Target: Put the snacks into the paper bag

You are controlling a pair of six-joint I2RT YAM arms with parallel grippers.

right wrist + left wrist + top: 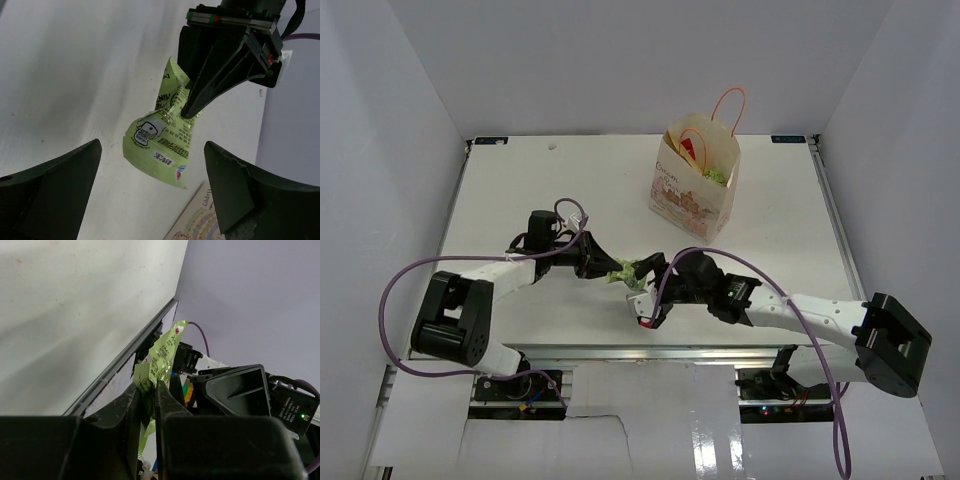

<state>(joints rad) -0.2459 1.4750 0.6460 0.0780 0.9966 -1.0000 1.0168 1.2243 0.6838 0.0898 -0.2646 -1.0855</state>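
Observation:
My left gripper (613,272) is shut on a small green snack packet (626,270), pinched at one end between its fingers; the packet also shows in the left wrist view (162,356) and hangs above the table in the right wrist view (162,140). My right gripper (645,290) is open, its two fingers (55,185) wide apart either side of the packet without touching it. The cream-tan paper bag (695,185) stands upright at the back, orange handles up, with a green and a red packet showing inside. The chip bag is out of view.
White walls close the table in on the left, back and right. Purple cables loop from both arms. A corner of the paper bag's printed side (197,222) shows at the bottom of the right wrist view.

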